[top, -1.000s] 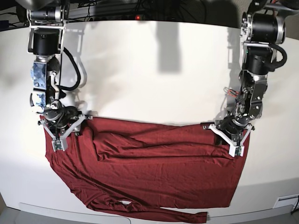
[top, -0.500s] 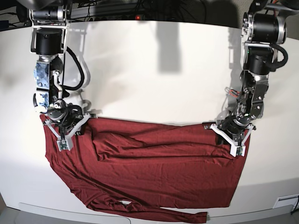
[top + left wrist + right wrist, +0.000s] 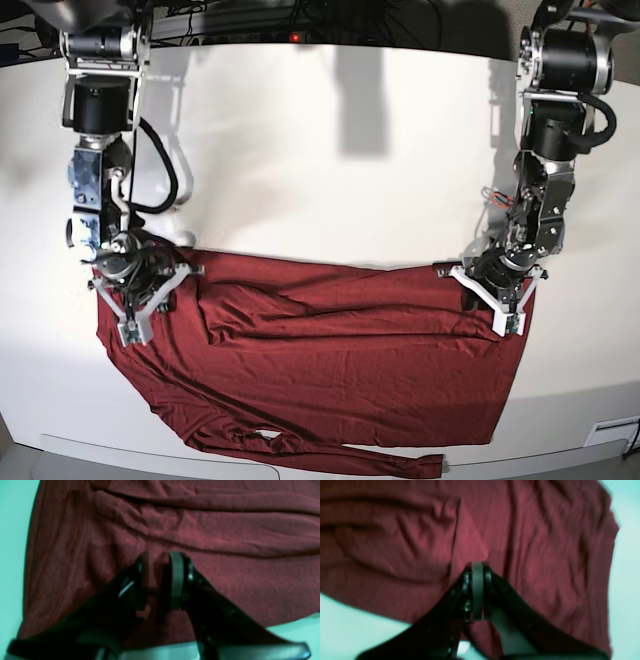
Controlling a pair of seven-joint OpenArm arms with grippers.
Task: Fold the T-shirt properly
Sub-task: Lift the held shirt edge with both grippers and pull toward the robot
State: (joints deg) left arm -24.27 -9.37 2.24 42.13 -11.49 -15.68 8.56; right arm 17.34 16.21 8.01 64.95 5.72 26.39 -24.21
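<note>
Looking at the T-shirt (image 3: 330, 360) first: it lies spread across the front half of the white table (image 3: 330, 150), far edge running straight between the two arms, one long sleeve trailing along the front edge toward the front right corner as the base view shows it. It's wrinkly, with a flap already lying over its upper left part.

Our right gripper (image 3: 477, 566) has its pads pressed together over the shirt's far corner on the base view's left; we judge it has no pinch of cloth, as the wrist view doesn't show fabric between the pads. Our left gripper (image 3: 160, 557) stands narrowly parted at the far corner on the other side, and a ridge of maroon seems bunched in the gap.

We reckon the step in hand is lifting that far edge and carrying it toward the front edge. To do it well, we should raise both corners together, keep the edge taut between them, and lay it down level. Thin cloth like this can slip out of a shallow pinch.
</note>
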